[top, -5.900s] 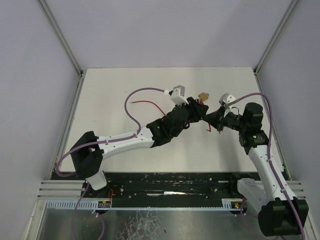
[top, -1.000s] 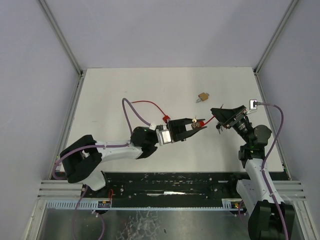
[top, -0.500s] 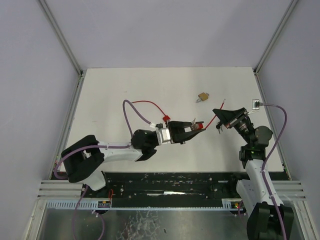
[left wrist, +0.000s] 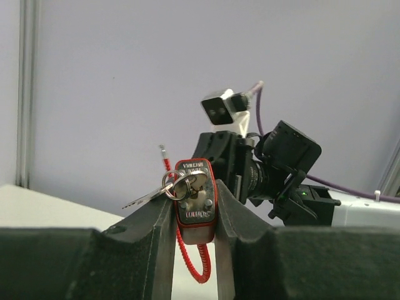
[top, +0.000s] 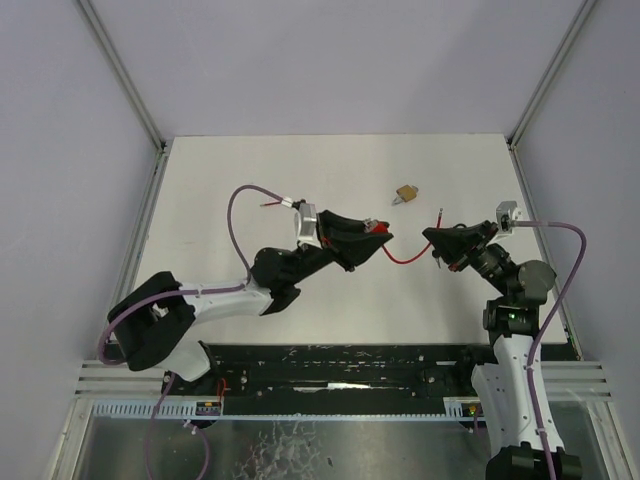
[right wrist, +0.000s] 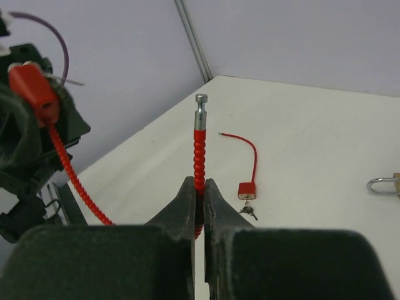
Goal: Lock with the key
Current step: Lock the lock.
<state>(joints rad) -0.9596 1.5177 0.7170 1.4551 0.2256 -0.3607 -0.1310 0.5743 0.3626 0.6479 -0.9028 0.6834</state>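
Red casing covers the padlock [left wrist: 200, 203], a small rectangular block with raised lettering on its face in two lines, too small to read. The left gripper [left wrist: 194, 219] has it clamped by its sides between two black fingers, closed in only as far as the block allows, and holds it in the air above the white table [top: 250, 170]. A steel key ring [left wrist: 176, 185] hangs at the lock's face, with one flat key blade [left wrist: 147, 199] sticking out sideways; whether another key sits in the keyhole I cannot tell. From the lock runs one red ribbed cable [right wrist: 199, 150], beaded like a string of small rings, sagging between the two arms. The right gripper [right wrist: 199, 187] is pinched fully shut on this cable just below its free end, which stands upright and ends in a plain metal tip [right wrist: 200, 111], well apart from the lock body. Two more locks lie on the table: a second red padlock [right wrist: 247, 189] with a thin smooth red cable and small keys beside it, and a brass padlock [top: 405, 193] with a silver shackle, resting near the far side.
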